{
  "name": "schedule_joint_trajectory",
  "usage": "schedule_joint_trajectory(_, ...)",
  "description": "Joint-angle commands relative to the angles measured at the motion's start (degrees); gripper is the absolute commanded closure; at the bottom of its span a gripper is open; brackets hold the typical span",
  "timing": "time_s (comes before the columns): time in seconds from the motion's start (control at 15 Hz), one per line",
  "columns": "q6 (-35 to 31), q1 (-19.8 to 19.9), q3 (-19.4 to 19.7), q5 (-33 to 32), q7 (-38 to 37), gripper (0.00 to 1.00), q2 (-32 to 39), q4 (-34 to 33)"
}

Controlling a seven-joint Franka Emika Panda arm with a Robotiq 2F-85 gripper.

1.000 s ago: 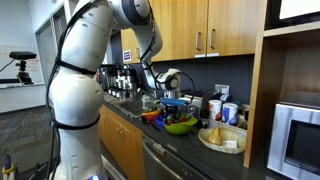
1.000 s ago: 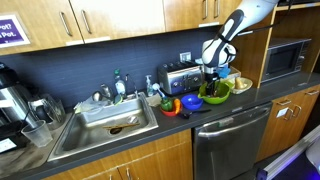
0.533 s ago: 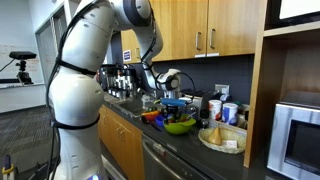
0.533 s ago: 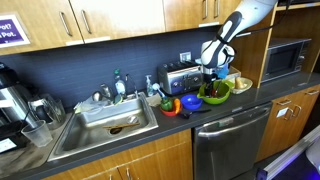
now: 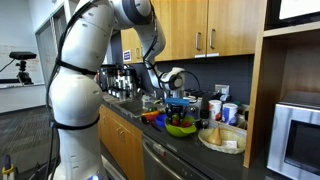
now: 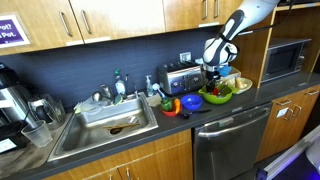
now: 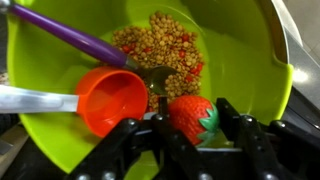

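Observation:
In the wrist view my gripper [image 7: 193,119] is shut on a red toy strawberry [image 7: 190,112] with a green leaf cap. It hangs just over a lime-green bowl [image 7: 245,50]. The bowl holds a heap of brown and red beans [image 7: 160,45], an orange measuring cup [image 7: 112,98] with a pale handle, and a purple spoon handle [image 7: 70,35]. In both exterior views the gripper [image 5: 178,100] [image 6: 213,78] hovers a little above the green bowl [image 5: 180,127] [image 6: 216,99] on the dark counter.
A toaster [image 6: 178,76] stands against the backsplash behind the bowl. Green and orange toy foods [image 6: 170,105] lie beside the bowl toward the sink [image 6: 105,120]. A basket of food [image 5: 222,138], cups [image 5: 228,112] and a microwave [image 6: 283,58] sit on the far side.
The gripper has shifted slightly above the bowl with the strawberry still in it. The bowl has also moved.

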State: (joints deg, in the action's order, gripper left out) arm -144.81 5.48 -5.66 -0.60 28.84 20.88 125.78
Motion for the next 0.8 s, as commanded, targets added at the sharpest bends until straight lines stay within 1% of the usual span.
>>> schedule_joint_trajectory(0.0, -0.6, 0.9, -0.4, 1.0, 1.0, 0.74, -0.8, 0.7)
schedule_joint_trajectory(0.73, -0.7, 1.0, -0.7, 0.7, 1.2, 0.74, 0.8, 0.4)
